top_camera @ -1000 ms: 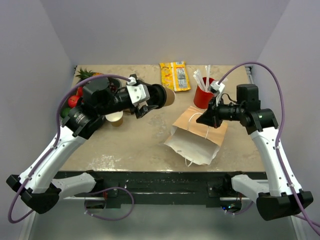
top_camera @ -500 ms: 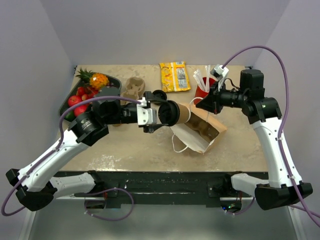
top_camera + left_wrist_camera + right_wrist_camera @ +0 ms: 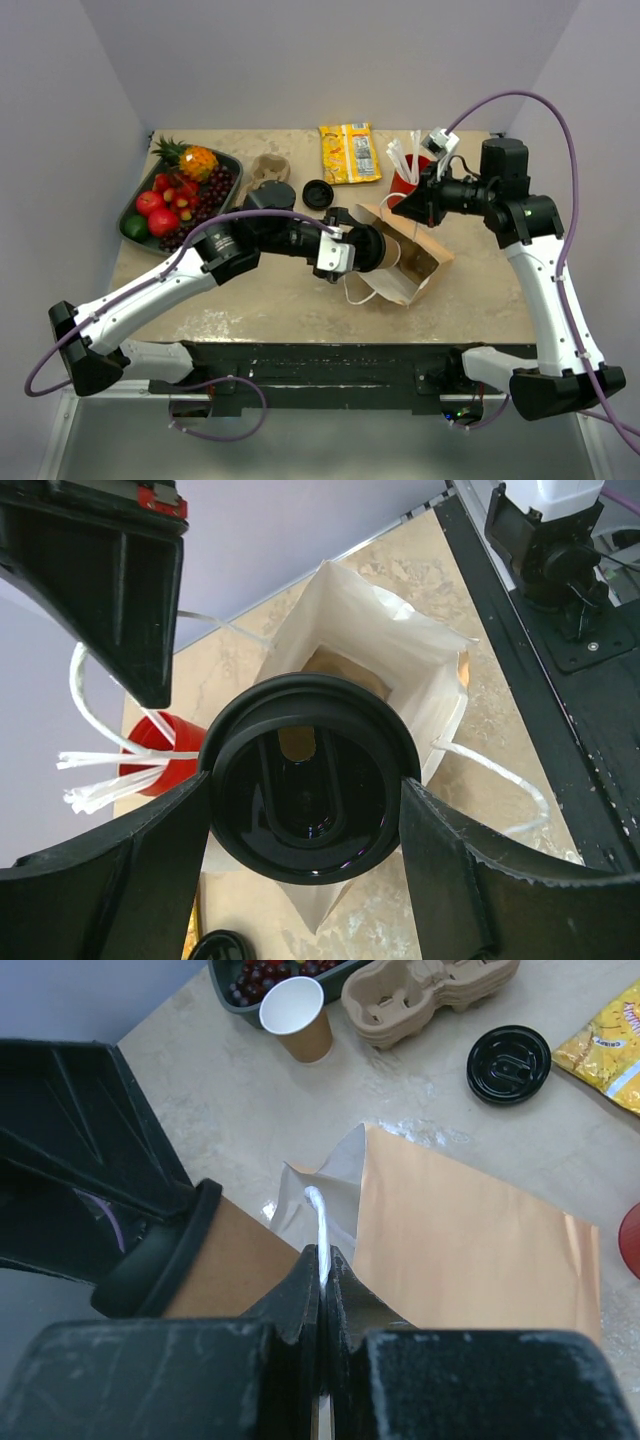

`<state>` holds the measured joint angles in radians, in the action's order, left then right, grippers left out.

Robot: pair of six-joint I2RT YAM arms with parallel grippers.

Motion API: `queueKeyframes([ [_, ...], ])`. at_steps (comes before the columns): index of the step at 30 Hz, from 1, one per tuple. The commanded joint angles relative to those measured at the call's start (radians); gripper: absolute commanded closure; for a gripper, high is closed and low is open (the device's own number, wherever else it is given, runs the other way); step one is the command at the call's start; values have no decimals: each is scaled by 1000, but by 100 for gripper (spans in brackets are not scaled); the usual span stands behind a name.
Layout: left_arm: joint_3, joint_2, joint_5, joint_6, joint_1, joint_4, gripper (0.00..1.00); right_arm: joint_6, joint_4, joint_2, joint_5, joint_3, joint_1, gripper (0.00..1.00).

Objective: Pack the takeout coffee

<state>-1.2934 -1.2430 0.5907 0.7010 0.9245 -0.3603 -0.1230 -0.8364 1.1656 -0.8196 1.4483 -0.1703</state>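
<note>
From above, the takeout coffee (image 3: 384, 252) lies on its side in the air, and its brown bottom points into the open mouth of the paper bag (image 3: 425, 262), just at the opening. The left end effector (image 3: 362, 250) holds it at the black lid end with the fingers spread wide around it. The right end effector (image 3: 399, 211) is closed at the raised top edge of the bag, which stands on the worktop (image 3: 270, 295). At the far left a dark tray (image 3: 233, 166) contains a pineapple, red apples and dark berries. Near it there are a cardboard cup carrier (image 3: 268, 171), a loose black lid (image 3: 318, 193), a yellow snack packet (image 3: 349, 152) and a red cup (image 3: 404, 188) with white sticks in it. In the left wrist view the round lid faces the camera between the two dark fingers (image 3: 100, 890), which touch its rim on both sides. Directly behind the lid the bag is open, and its white inner walls and brown bottom are visible. In the right wrist view the jaws are pressed together on the white cord handle (image 3: 317, 1208) of the bag. The coffee is just beside them on the left, with its brown wall at the bag's mouth. A lidless paper cup (image 3: 300, 1016) stands farther away, beside the tray.
</note>
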Motion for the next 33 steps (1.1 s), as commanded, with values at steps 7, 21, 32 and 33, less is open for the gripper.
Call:
queueKeyframes([
  [7,-44,-119,-156,-168,66,115,100,51,46,-49,28,-2,-3,100],
  [21,17,-208,-551,-431,123,326,100,75,10,-54,20,-2,-1,100],
  [32,51,-291,-588,-396,125,343,100,91,5,-46,48,37,-3,100],
  [33,54,-294,-588,-403,125,345,100,94,6,-49,48,31,-1,100],
])
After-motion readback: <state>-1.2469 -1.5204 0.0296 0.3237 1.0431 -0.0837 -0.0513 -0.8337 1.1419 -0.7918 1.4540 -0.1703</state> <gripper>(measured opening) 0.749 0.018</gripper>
